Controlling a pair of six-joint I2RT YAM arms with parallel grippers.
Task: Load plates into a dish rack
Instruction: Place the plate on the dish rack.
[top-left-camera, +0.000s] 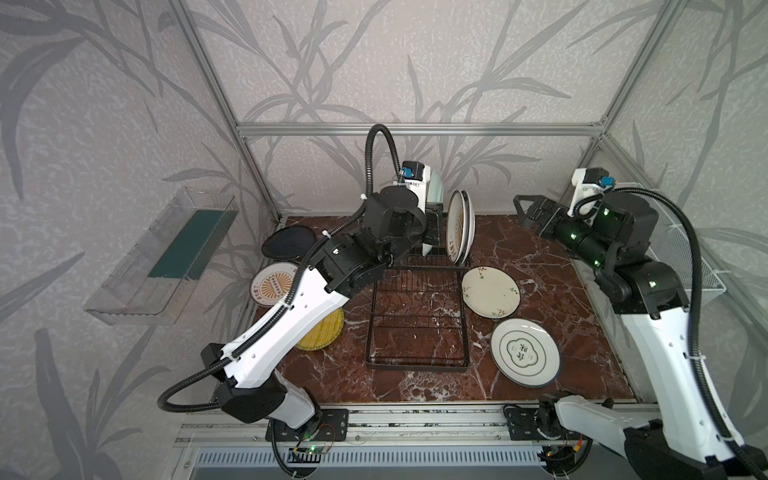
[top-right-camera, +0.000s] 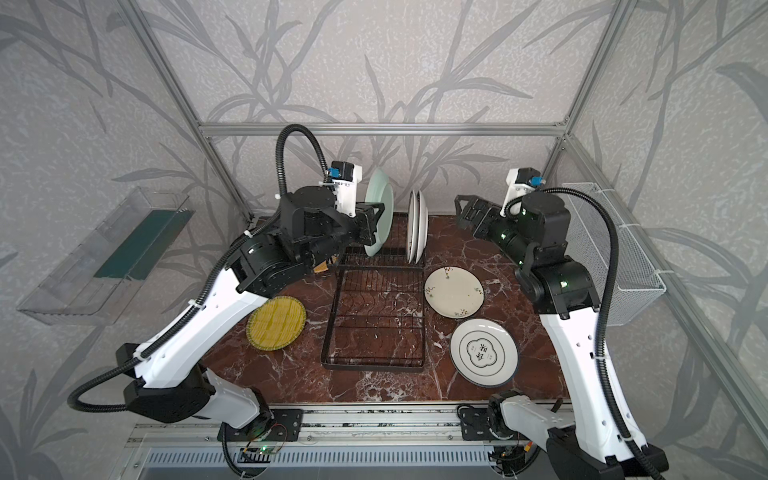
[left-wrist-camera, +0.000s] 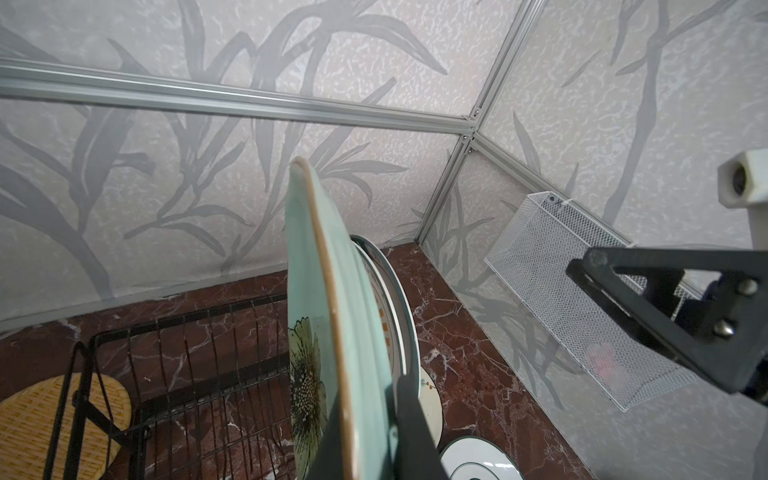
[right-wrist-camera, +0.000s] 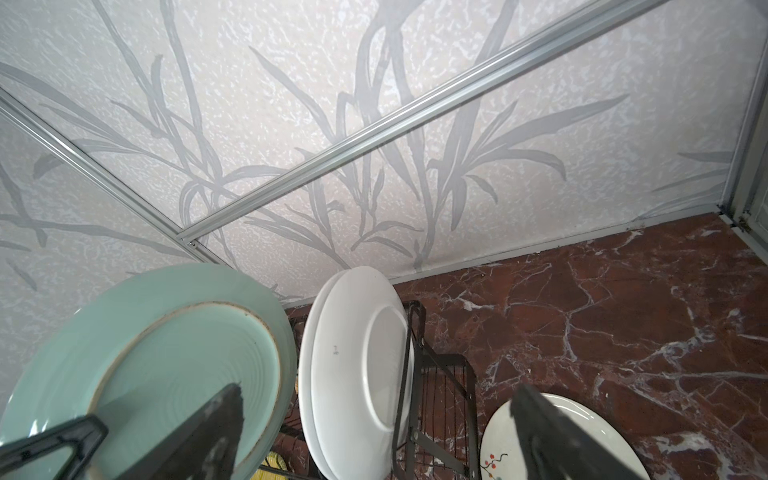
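Left gripper (top-right-camera: 375, 222): clamped shut on the rim of the pale teal plate (top-right-camera: 380, 193), held on edge
Plate position: over the far, slotted end of the dish rack (top-right-camera: 374, 366), just left of 2 white plates (top-right-camera: 417, 226) standing there; seated or not, cannot tell
Right gripper (top-right-camera: 464, 212): jaws wide, empty, far right
Doing it well: hold the plate upright, align its edge with a free slot, lower until the wires carry it, then release clear of the neighbours
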